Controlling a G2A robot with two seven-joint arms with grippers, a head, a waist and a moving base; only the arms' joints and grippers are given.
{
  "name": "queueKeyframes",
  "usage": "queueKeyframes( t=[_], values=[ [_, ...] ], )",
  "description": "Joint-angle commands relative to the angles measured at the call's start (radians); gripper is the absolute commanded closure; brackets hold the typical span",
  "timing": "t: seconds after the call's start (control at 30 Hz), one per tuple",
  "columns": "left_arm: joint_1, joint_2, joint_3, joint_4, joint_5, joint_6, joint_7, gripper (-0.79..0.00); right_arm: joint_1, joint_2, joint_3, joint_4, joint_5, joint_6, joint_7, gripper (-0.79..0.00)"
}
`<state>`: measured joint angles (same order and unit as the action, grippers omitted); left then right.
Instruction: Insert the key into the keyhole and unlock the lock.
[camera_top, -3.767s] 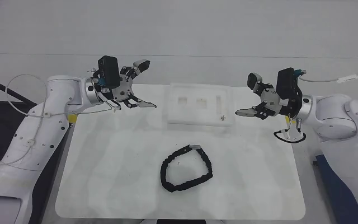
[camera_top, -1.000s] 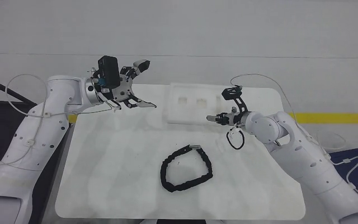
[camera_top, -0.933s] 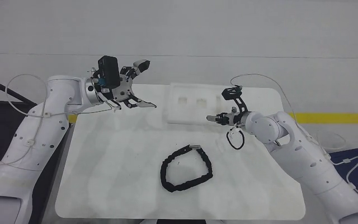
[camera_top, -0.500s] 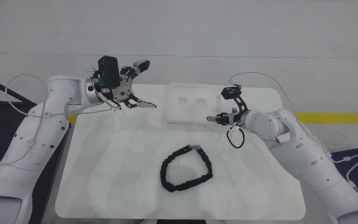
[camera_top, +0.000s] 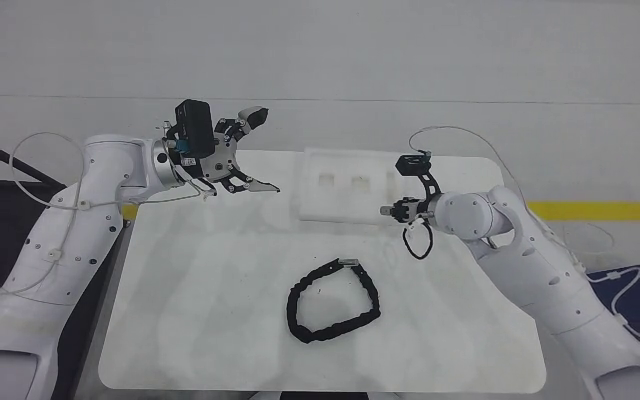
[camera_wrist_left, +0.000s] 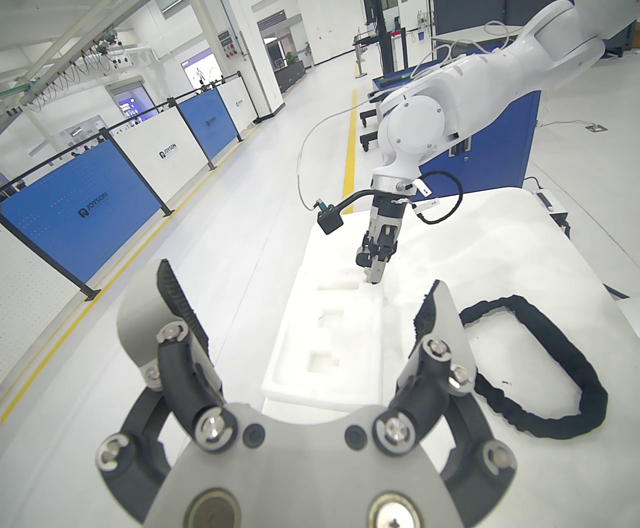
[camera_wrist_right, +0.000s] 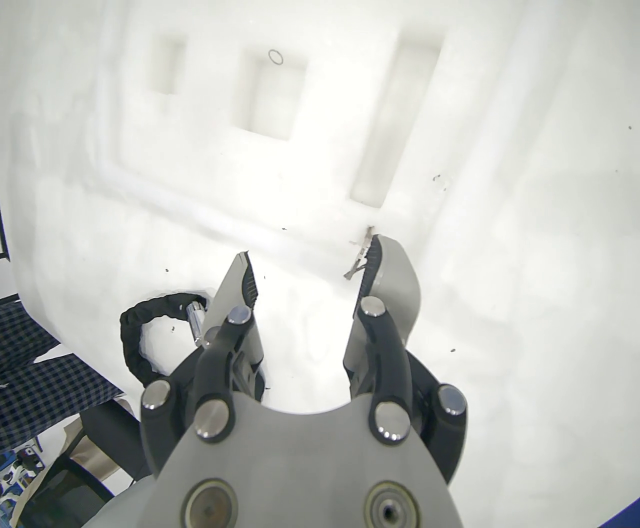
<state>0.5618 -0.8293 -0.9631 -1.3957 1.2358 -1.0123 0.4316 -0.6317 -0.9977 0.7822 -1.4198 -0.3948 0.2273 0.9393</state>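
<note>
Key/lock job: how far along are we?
Done: nothing yet. In hand: right gripper, open, beside the key at the foam tray's front edge, not gripped. Remaining: grip key, insert into chain lock lying untouched mid-table, turn. Left gripper open, raised aside.

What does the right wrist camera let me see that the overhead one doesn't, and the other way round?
Right wrist view: a small metal key at one fingertip of the open right gripper, and a tiny ring in the foam tray's middle pocket. Top view: the open left gripper by the table's far corner, and the chain lock's whole loop. Both: the foam tray, the white table and one end of the lock.
</note>
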Motion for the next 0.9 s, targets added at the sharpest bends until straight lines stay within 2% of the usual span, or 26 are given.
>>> queueKeyframes(
  t=[0.0, 0.2, 0.37, 0.73, 0.77, 0.87],
  values=[
    [0.0, 0.0, 0.0, 0.0, 0.0, 0.0, 0.0, -0.785, 0.003, -0.004, -0.004, 0.004, -0.011, 0.007, 0.001, -0.354],
    [0.0, 0.0, 0.0, 0.0, 0.0, 0.0, 0.0, -0.785, 0.008, -0.018, -0.017, 0.022, -0.036, 0.036, -0.006, -0.32],
    [0.0, 0.0, 0.0, 0.0, 0.0, 0.0, 0.0, -0.785, 0.011, -0.03, -0.021, 0.041, -0.054, 0.062, -0.029, -0.243],
    [0.0, 0.0, 0.0, 0.0, 0.0, 0.0, 0.0, -0.785, 0.019, -0.045, -0.018, 0.064, -0.072, 0.074, 0.019, -0.28],
    [0.0, 0.0, 0.0, 0.0, 0.0, 0.0, 0.0, -0.785, 0.018, -0.046, -0.018, 0.066, -0.074, 0.075, 0.022, -0.265],
    [0.0, 0.0, 0.0, 0.0, 0.0, 0.0, 0.0, -0.785, 0.015, -0.05, -0.017, 0.076, -0.079, 0.078, 0.028, -0.099]
  ],
)
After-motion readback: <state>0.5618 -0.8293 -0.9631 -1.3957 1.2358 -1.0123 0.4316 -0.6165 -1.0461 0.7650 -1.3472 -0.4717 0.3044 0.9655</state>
